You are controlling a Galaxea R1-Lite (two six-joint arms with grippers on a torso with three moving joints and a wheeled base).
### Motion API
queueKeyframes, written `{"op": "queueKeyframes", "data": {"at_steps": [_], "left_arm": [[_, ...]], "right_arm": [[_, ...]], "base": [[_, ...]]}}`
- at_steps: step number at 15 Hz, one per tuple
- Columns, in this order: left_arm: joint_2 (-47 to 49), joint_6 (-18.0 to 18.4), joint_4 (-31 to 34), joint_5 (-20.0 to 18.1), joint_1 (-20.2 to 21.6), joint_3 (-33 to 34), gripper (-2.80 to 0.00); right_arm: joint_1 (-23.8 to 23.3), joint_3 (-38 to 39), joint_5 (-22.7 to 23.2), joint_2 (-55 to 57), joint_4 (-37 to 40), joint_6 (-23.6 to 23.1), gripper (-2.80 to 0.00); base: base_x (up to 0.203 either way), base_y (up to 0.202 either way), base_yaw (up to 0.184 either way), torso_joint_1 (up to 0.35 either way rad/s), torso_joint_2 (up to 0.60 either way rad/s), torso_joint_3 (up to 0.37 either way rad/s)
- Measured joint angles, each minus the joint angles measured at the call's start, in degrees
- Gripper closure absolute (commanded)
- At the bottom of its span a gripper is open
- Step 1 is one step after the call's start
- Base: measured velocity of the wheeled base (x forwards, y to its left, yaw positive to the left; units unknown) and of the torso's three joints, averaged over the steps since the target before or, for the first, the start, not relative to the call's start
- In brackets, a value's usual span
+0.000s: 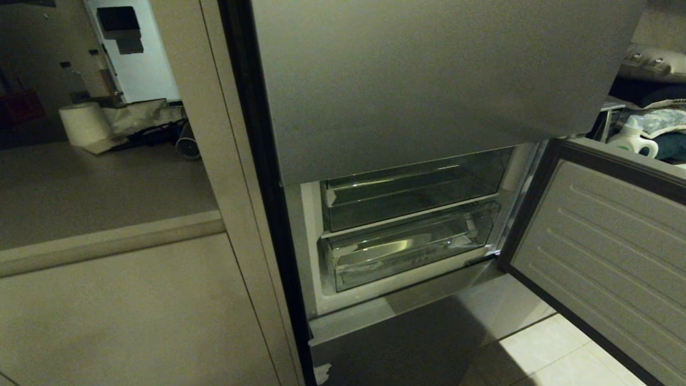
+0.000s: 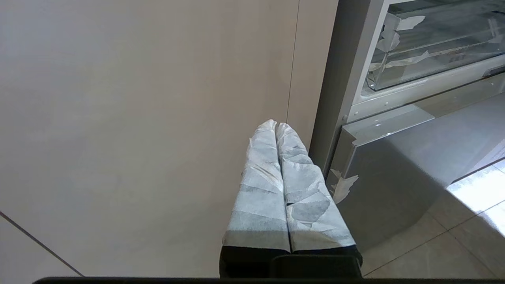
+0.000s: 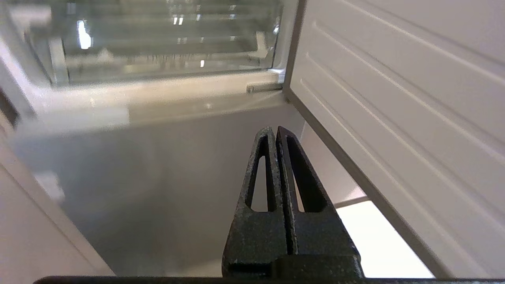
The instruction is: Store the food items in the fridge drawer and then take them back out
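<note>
Inside the open fridge compartment the fridge drawer (image 1: 407,254), a clear plastic bin, sits pushed in beneath a smokier clear bin (image 1: 412,193). No food items show in any view. Neither arm appears in the head view. My left gripper (image 2: 276,124), its fingers wrapped in pale tape, is shut and empty, low beside the fridge's left edge, with the fridge drawer (image 2: 434,51) up beyond it. My right gripper (image 3: 274,129), with black slotted fingers, is shut and empty, below and in front of the fridge drawer (image 3: 165,55), facing the lower steel panel.
The compartment's door (image 1: 605,252) stands swung open at the right, its ribbed white liner (image 3: 394,98) close beside my right gripper. Grey steel panels lie above (image 1: 429,75) and below (image 1: 396,343). A beige cabinet (image 1: 134,311) flanks the left. Pale floor tiles (image 1: 557,359) show below.
</note>
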Motion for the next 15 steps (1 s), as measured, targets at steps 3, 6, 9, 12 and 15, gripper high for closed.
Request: {"op": "queueKeyframes", "data": {"at_steps": [3, 6, 9, 12, 15], "left_arm": [[0.0, 0.0, 0.0, 0.0, 0.0, 0.0, 0.0], [0.0, 0.0, 0.0, 0.0, 0.0, 0.0, 0.0], [0.0, 0.0, 0.0, 0.0, 0.0, 0.0, 0.0], [0.0, 0.0, 0.0, 0.0, 0.0, 0.0, 0.0], [0.0, 0.0, 0.0, 0.0, 0.0, 0.0, 0.0]], "right_arm": [[-0.37, 0.28, -1.03, -3.11, 0.05, 2.44, 0.0], [-0.41, 0.34, -1.08, -3.99, 0.04, 2.53, 0.0], [-0.41, 0.34, -1.07, -4.14, 0.04, 2.54, 0.0], [-0.41, 0.34, -1.06, -4.19, 0.04, 2.53, 0.0], [-0.41, 0.34, -1.08, -4.2, 0.05, 2.53, 0.0]], "base": [[0.0, 0.0, 0.0, 0.0, 0.0, 0.0], [0.0, 0.0, 0.0, 0.0, 0.0, 0.0], [0.0, 0.0, 0.0, 0.0, 0.0, 0.0], [0.0, 0.0, 0.0, 0.0, 0.0, 0.0], [0.0, 0.0, 0.0, 0.0, 0.0, 0.0]]}}
